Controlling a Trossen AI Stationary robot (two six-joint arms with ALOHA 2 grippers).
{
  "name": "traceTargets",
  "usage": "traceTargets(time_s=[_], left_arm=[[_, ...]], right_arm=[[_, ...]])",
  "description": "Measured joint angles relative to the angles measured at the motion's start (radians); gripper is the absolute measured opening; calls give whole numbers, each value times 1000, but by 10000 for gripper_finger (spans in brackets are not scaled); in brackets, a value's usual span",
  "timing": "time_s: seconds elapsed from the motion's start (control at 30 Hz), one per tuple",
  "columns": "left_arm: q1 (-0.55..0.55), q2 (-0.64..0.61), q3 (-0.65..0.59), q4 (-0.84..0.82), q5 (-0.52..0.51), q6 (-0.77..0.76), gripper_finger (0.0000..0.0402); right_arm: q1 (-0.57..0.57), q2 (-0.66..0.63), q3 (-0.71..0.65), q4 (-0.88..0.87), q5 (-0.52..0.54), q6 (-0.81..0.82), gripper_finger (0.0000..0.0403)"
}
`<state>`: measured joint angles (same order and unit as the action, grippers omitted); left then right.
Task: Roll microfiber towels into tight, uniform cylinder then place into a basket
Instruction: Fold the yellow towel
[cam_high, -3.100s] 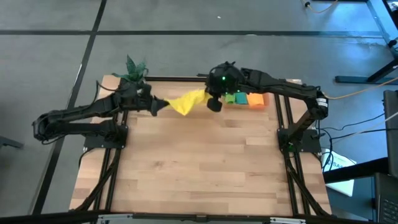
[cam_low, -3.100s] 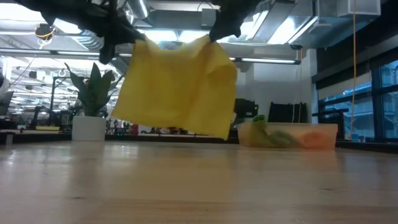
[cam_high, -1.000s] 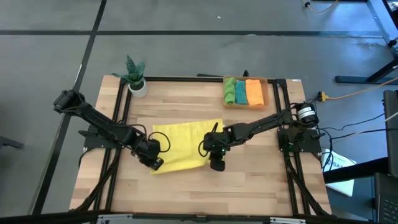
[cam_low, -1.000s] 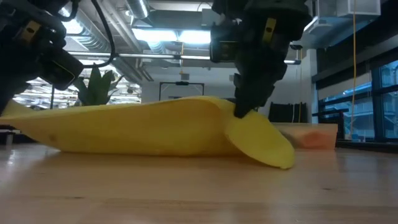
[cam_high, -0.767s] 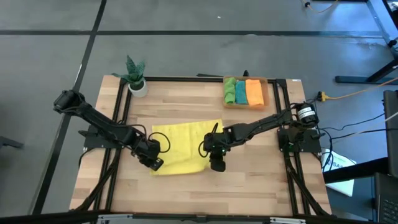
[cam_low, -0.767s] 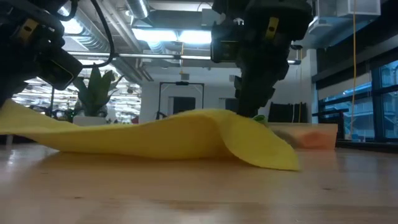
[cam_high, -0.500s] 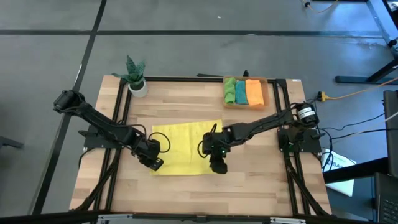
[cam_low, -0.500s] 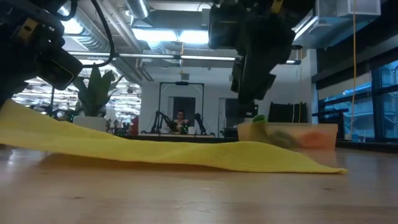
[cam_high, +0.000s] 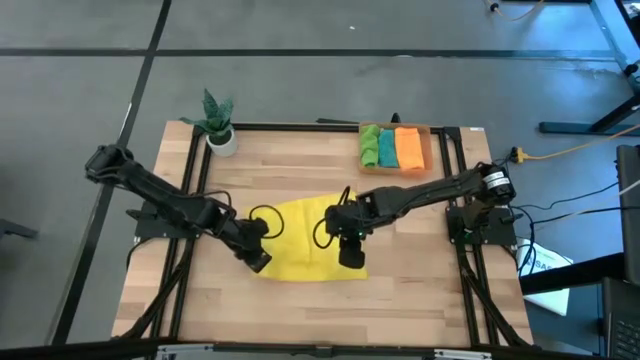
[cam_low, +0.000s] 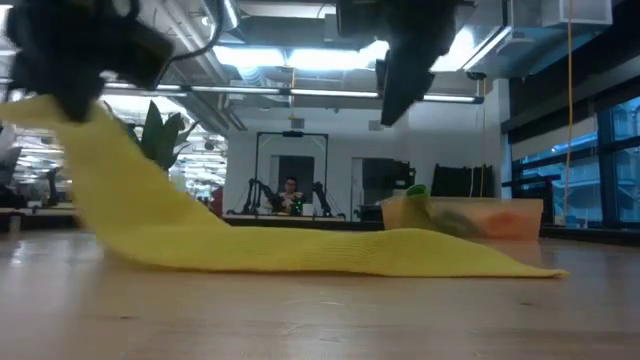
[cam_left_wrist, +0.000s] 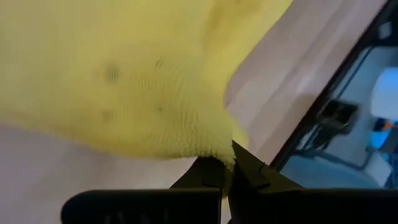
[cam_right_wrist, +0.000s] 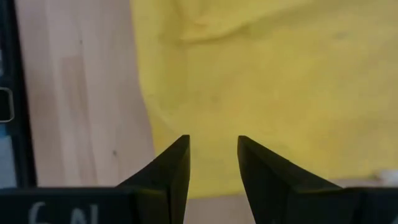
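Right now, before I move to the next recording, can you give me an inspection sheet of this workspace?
Surface: wooden table, bare toward the near edge.
Job's things: yellow towel spread mid-table, one corner lifted; green, teal and orange towels sit in the orange basket at the far right.
Clutter: potted plant at the far left corner.
End effectors: left end effector shut on the yellow towel's corner, holding it above the table; right end effector open, above the towel, not touching it.
Cables: an orange cable runs off right of the table; black loops on both arms.
Surroundings: grey floor; a person seated far behind in the low view.
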<state>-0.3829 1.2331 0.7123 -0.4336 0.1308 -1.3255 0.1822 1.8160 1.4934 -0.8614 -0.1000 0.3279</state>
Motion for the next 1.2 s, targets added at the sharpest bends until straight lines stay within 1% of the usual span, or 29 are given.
traceTargets(time_s=[0.2,0.37,0.53,0.73,1.0,1.2], left_arm=[[49,16,56,-1,-59,82,0],[90,72,94,20,-92,203,0],[126,142,139,103,-94,316,0],[183,244,236,115,-93,445,0],[281,446,453,117,9,633,0],[329,602,640,114,132,752,0]], right_arm=[[0,0,124,-147,109,-19,135],[0,0,211,-232,168,-46,135],[1,-26,255,-289,186,-47,136],[2,-112,253,-296,186,-22,136],[17,-197,252,-302,189,-15,136],[23,-251,251,-330,189,-8,136]])
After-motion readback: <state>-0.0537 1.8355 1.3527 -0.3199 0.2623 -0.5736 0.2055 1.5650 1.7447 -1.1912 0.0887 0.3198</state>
